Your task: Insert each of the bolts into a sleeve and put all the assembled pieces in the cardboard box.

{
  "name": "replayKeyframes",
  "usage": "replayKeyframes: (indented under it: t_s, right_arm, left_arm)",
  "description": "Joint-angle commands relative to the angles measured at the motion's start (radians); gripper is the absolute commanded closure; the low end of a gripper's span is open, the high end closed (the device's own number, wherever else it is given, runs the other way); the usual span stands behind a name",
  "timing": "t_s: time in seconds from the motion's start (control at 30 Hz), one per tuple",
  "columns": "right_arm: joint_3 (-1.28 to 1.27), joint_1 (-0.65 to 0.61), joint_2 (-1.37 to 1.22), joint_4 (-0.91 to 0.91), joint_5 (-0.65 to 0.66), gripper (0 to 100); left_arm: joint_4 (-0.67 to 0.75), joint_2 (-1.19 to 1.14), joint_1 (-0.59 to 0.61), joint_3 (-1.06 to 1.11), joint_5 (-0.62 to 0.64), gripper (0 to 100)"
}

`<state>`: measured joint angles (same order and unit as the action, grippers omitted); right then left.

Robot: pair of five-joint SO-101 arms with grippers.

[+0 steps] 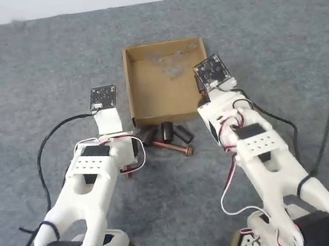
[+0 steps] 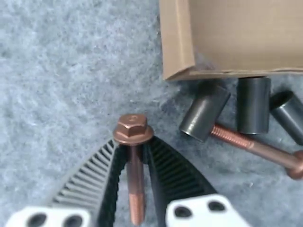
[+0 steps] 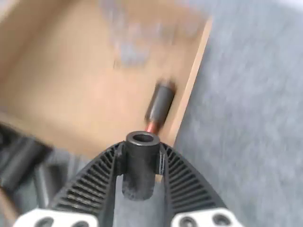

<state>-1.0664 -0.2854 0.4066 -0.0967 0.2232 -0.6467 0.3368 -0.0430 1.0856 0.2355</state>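
Right fingers point(image 3: 90, 189) grip sleeve point(image 3: 140, 163) at edge of cardboard box point(image 3: 190, 87).

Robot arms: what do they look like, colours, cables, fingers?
The left arm and right arm are white plastic with black motors at the joints. Thin red and white wires loop along them; black cables trail away from them. Each wrist carries a small dark circuit board. The fingers are dark, ribbed wedges on white mounts.

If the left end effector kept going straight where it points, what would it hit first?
Probably the grey mat: the left end effector grips a bolt head-first, and bare mat lies ahead, with the box corner off to one side. Depth is unclear.
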Motion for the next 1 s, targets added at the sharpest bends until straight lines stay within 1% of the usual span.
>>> replayKeyframes:
  t_s: [0.0, 0.17, 0.27, 0.3, 0.37, 0.47, 0.53, 0.6, 0.8, 0.97]
  right_arm:
    - [-0.026, -0.024, 0.059, 0.289, -0.009, 99.2]
    - [-0.066, -0.039, 0.053, 0.51, -0.012, 99.2]
    - [-0.066, -0.053, -0.013, 0.634, -0.014, 99.2]
    - [-0.066, -0.056, -0.053, 0.684, -0.017, 99.2]
    - [-0.066, -0.061, -0.145, 0.794, -0.066, 99.2]
    - [-0.063, -0.058, -0.294, 1.012, -0.129, 99.2]
    - [-0.058, -0.058, -0.392, 1.158, -0.132, 99.2]
    - [-0.044, -0.062, -0.486, 1.264, -0.13, 99.2]
    - [-0.031, -0.071, -0.684, 1.466, -0.133, 99.2]
    - [-0.138, -0.12, -0.7, 1.621, -0.133, 99.2]
  left_arm:
    - [0.026, 0.055, 0.006, -0.01, -0.012, 99]
    - [0.026, 0.055, 0.006, -0.01, -0.012, 99]
    - [0.026, 0.055, 0.006, -0.01, -0.012, 99]
    - [0.026, 0.055, 0.006, -0.01, -0.012, 99]
    - [0.026, 0.055, 0.006, -0.01, -0.012, 99]
    - [0.026, 0.055, 0.006, -0.01, -0.012, 99]
    - [0.026, 0.055, 0.006, -0.01, -0.012, 99]
    - [0.026, 0.055, 0.006, -0.01, -0.012, 99]
    - [0.026, 0.055, 0.006, -0.01, -0.012, 99]
    - [0.026, 0.055, 0.006, -0.01, -0.012, 99]
